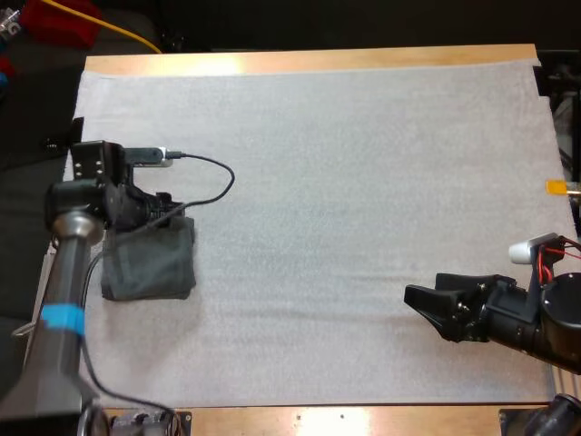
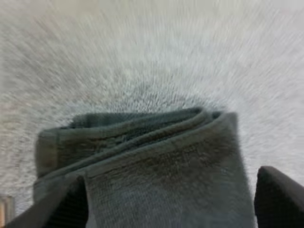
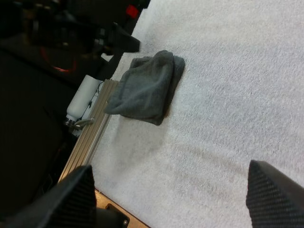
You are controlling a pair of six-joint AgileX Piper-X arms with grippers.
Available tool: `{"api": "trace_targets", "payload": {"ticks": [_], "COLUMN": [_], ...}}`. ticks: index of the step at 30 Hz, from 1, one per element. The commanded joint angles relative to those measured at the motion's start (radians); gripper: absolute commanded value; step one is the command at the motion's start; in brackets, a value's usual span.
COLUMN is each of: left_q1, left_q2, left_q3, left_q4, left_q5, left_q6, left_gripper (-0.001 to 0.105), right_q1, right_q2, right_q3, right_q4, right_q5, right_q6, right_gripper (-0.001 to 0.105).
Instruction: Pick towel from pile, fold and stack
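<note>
Black right claw (image 1: 423,286), grey left arm (image 1: 56,272), blue band (image 1: 62,318)

We've got a white mat (image 1: 345,182) lying flat over nearly the whole wooden desk (image 1: 300,62), and bare wood peeks out along the far and near edges.

— Where does the towel (image 1: 150,263) lie?
— On the mat (image 1: 345,182), at its left side, close to the left edge and nearer to me than to the far side. My left jaws stand at its far end.
— And your right jaws?
— Over the mat's near right part, well apart from the towel. The mat lies on the bench (image 1: 300,60).
</note>
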Motion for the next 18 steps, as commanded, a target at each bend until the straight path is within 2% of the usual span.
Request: {"api": "trace_targets", "payload": {"ticks": [1, 3, 6, 7, 11, 18], "left_q1": [0.0, -0.002, -0.005, -0.005, -0.005, -0.005], "left_q2": [-0.029, -0.123, -0.189, -0.272, -0.378, -0.539], "left_q3": [-0.006, -0.006, -0.006, -0.006, -0.006, -0.006], "left_q4": [0.015, 0.053, 0.077, 0.106, 0.129, 0.168], "left_q5": [0.013, 0.032, 0.047, 0.077, 0.1, 0.129], "left_q6": [-0.002, -0.019, -0.032, -0.055, -0.082, -0.083], "left_gripper": [0.069, 0.069, 0.069, 0.069, 0.069, 0.069], "right_q1": [0.001, 0.001, 0.001, 0.001, -0.008, -0.111], "right_q2": [-0.003, -0.003, -0.003, -0.003, -0.003, -0.003], "right_q3": [-0.003, -0.003, -0.003, -0.003, -0.003, -0.003], "right_q4": [-0.007, -0.006, -0.006, 0.001, 0.0, 0.017], "right_q5": [0.001, 0.047, 0.054, 0.065, 0.13, 0.127], "right_q6": [-0.013, -0.033, -0.07, -0.122, -0.171, -0.232], "right_gripper": [0.065, 0.065, 0.065, 0.065, 0.065, 0.065]}}
